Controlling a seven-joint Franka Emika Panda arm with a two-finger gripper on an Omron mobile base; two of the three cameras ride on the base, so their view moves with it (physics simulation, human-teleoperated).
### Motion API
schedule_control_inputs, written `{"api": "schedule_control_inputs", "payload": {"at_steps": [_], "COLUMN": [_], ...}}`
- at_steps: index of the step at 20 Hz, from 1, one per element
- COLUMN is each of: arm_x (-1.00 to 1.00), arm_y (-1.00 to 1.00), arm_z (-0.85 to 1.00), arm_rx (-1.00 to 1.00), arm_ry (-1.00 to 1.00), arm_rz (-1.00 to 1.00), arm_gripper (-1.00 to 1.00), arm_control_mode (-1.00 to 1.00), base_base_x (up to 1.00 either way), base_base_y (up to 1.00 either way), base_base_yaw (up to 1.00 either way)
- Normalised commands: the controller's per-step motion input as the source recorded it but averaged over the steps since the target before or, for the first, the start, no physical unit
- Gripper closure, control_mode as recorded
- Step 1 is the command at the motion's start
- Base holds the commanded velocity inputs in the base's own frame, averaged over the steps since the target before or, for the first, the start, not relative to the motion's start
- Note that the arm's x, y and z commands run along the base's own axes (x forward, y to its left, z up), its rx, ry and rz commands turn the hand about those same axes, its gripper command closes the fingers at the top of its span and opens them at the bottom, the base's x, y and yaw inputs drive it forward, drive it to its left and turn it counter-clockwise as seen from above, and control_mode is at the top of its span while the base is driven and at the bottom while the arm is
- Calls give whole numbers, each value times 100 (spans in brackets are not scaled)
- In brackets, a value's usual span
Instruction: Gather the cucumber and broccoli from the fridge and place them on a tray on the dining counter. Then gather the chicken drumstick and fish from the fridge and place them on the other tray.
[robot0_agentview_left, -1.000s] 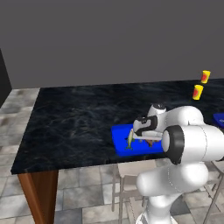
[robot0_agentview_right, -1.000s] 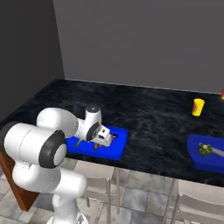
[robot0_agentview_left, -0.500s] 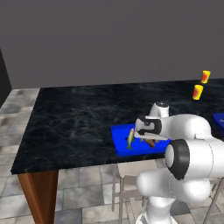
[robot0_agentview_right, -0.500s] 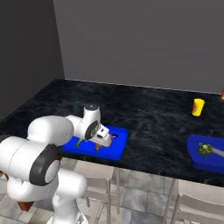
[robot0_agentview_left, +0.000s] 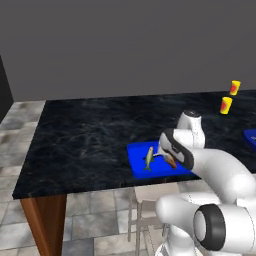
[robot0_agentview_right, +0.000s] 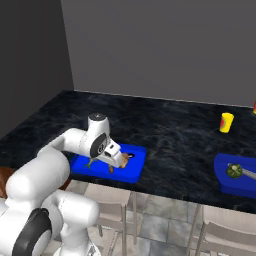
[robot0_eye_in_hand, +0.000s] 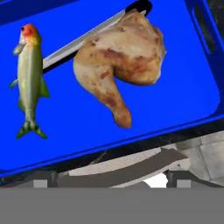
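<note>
Fish (robot0_eye_in_hand: 29, 78) released, beyond claw (robot0_eye_in_hand: 107, 177)

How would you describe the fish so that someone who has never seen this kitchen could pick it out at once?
Start at the long black dining counter and find the blue tray at its near edge, under the open gripper. On it lie the chicken drumstick, a thin grey utensil and the fish. The fish is the slender olive-backed one with a forked tail.
</note>
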Motion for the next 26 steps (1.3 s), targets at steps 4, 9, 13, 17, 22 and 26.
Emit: {"api": "schedule_control_inputs", "payload": {"at_steps": [4, 9, 13, 17, 22, 26], "arm_x": [-50, -56, -84, -94, -95, -85], "arm_y": [0, 0, 0, 0, 0, 0], "arm_z": [72, 71, 55, 43, 54, 71], "arm_rx": [-2, -2, -2, -2, -4, -6], "arm_ry": [0, 0, -3, -7, -10, -13], "arm_rz": [-4, -2, 1, 0, 0, 0], "arm_gripper": [-100, -100, -100, -100, -100, -100], "arm_control_mode": [-100, -100, -100, -100, -100, -100], "base_base_x": [0, 0, 0, 0, 0, 0], "base_base_y": [0, 0, 0, 0, 0, 0], "base_base_yaw": [0, 0, 0, 0, 0, 0]}}
